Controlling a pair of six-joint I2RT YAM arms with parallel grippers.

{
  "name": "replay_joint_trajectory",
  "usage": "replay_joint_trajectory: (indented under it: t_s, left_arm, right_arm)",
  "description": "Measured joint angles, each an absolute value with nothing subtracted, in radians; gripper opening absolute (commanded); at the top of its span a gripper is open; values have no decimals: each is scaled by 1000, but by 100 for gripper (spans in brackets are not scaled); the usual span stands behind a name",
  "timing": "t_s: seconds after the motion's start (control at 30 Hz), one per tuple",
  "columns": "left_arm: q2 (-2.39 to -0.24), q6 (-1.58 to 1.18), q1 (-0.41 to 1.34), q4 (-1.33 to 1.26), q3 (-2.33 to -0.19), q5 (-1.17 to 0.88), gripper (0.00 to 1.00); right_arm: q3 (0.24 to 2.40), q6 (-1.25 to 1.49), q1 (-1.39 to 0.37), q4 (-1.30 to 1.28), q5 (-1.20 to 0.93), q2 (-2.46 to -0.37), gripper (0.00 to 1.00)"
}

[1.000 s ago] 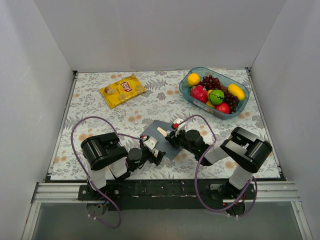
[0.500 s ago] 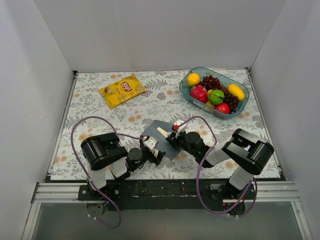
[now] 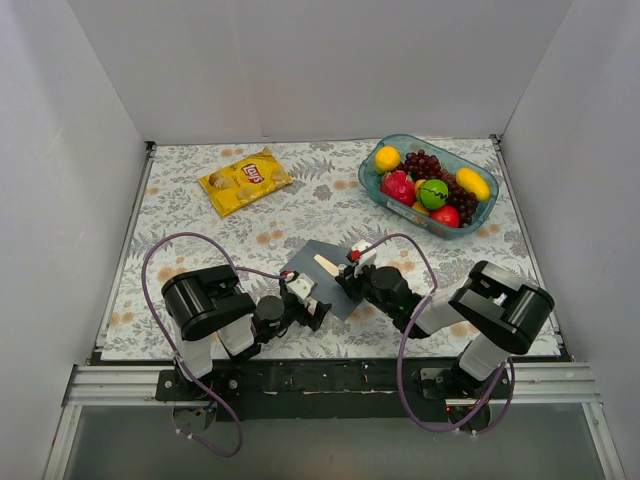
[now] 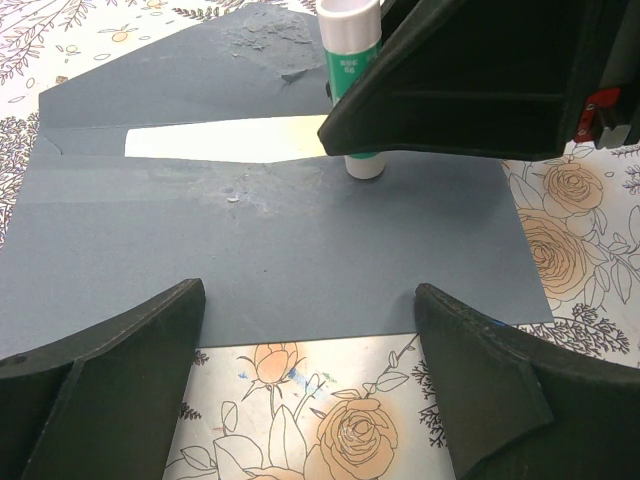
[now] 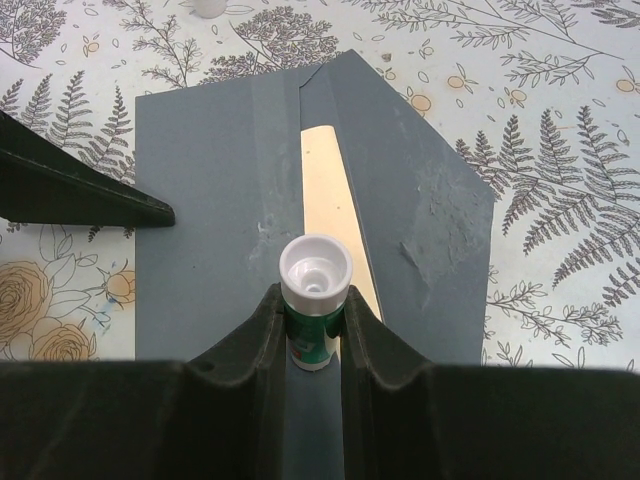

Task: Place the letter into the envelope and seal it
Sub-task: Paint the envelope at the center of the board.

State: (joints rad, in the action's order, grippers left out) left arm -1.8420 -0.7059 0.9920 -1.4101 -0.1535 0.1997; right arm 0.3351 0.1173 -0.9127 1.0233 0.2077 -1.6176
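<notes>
The grey-blue envelope (image 3: 318, 272) lies flat on the table with its pointed flap (image 5: 430, 190) open. Glue smears show on the flap. The cream letter (image 4: 220, 140) sits inside the envelope, and only a narrow strip shows at the mouth, also seen in the right wrist view (image 5: 328, 180). My right gripper (image 5: 313, 305) is shut on an upright green glue stick (image 5: 315, 268) whose lower end rests on the envelope beside the letter strip. My left gripper (image 4: 310, 330) is open and empty at the envelope's near edge, one finger at each side.
A yellow crisp bag (image 3: 245, 180) lies at the back left. A clear basket (image 3: 475, 215) of fruit stands at the back right. A small white object (image 5: 208, 6) lies on the floral cloth beyond the envelope. White walls close in three sides.
My right arm has shifted slightly to the right and nearer, with the glue stick sliding a little along the envelope. The left arm has not moved.
</notes>
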Motion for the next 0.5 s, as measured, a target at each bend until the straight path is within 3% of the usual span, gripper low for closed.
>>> replay_joint_trajectory:
  t_s: [0.5]
  left_arm:
    - [-1842, -706, 992, -1410, -154, 200, 84]
  right_arm:
    - [303, 145, -960, 979, 282, -1565, 1]
